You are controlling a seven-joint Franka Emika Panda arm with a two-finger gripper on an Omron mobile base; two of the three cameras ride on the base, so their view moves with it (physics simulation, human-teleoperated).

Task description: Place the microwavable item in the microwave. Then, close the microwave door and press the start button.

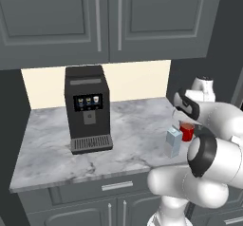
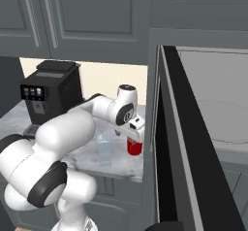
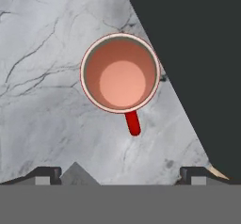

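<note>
Red mug (image 3: 120, 73) sitting upright on marble counter (image 1: 52, 139), right-hand end, near front edge

Gripper (image 3: 120, 173) hanging directly above mug, jaws spread wide, grasping nothing; mug handle pointing toward the fingertips (image 3: 47, 173) in the hand view. Pale blue-grey carton (image 1: 173, 142) standing just beside mug, to its left. Microwave door (image 2: 186, 142) swinging open at the counter's right end, turntable (image 2: 220, 123) showing inside the microwave (image 2: 213, 70). Black coffee machine (image 1: 87, 107) sitting well apart at left

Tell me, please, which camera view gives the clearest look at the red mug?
The hand view: it looks straight down into the red mug, showing its rim, inside and handle on the marble counter. The left base view shows its side behind the carton; in the right base view the open gripper partly covers it.
</note>
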